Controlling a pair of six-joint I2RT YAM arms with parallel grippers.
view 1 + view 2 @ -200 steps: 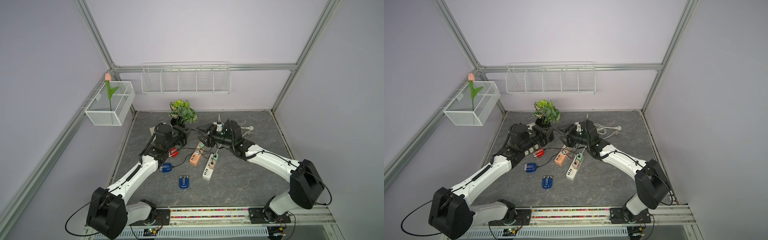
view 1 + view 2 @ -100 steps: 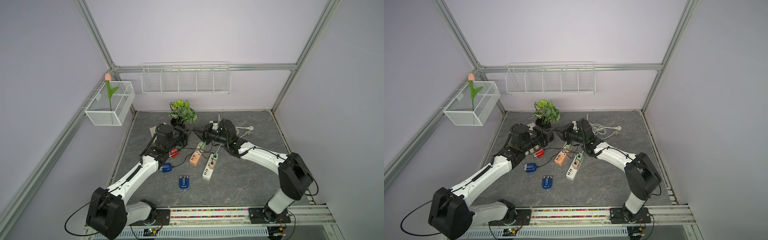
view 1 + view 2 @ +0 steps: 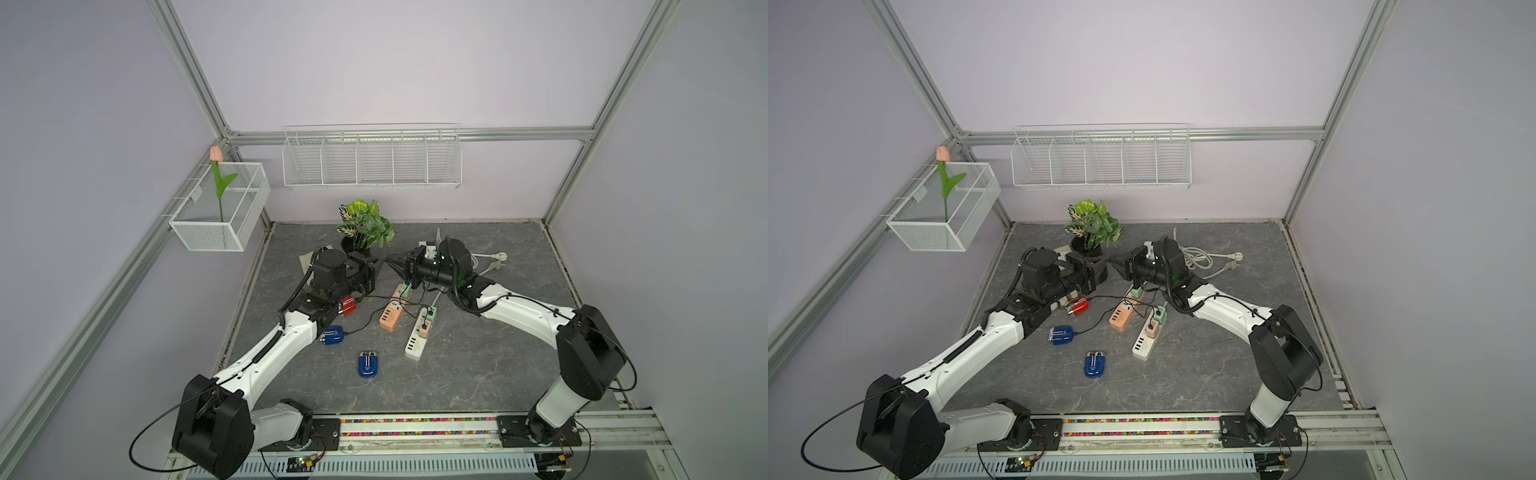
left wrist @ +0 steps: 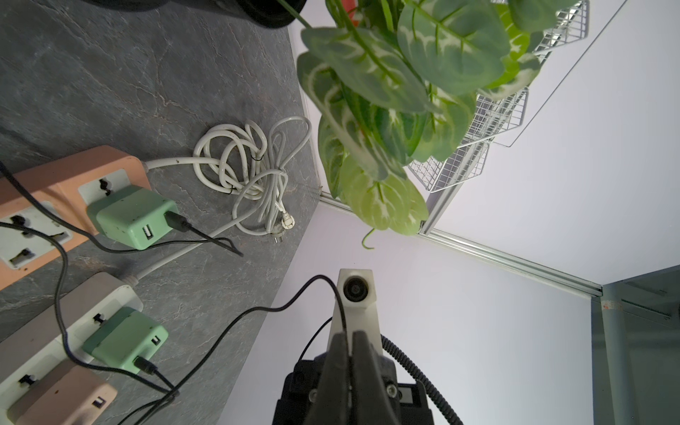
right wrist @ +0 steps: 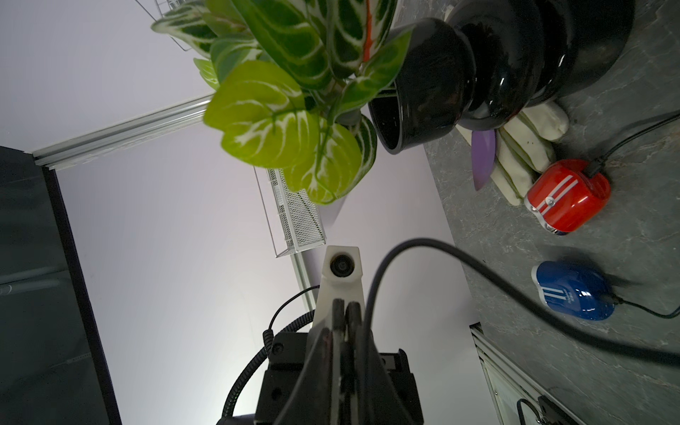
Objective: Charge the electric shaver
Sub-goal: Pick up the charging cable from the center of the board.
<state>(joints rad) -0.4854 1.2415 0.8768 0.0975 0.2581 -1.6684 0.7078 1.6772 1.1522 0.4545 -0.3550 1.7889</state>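
Three small shavers lie on the grey table: a red one (image 3: pixel 348 305) (image 5: pixel 568 197) and a blue one (image 3: pixel 332 336) (image 5: pixel 574 290), each with a cable plugged in, and a second blue one (image 3: pixel 368 365) (image 3: pixel 1094 364) alone at the front. My left gripper (image 3: pixel 380 261) (image 4: pixel 348 335) and right gripper (image 3: pixel 389 259) (image 5: pixel 345 307) meet tip to tip above the table beside the plant. The left is shut and the right nearly shut on the same thin black cable (image 4: pixel 257 309) (image 5: pixel 404 243), which hangs down toward the green charger (image 4: pixel 125 338) in the white power strip (image 3: pixel 417 343).
A potted plant (image 3: pixel 365 224) in a black vase stands just behind the grippers. An orange power strip (image 3: pixel 390 316) with another green charger (image 4: pixel 132 217) lies beside the white one. Coiled white cord (image 3: pixel 1200 257) lies at the back. Wire baskets (image 3: pixel 372 160) hang on the walls.
My right gripper has moved left to meet the left gripper's tips and its jaws have nearly closed on the cable. The left arm has barely moved.
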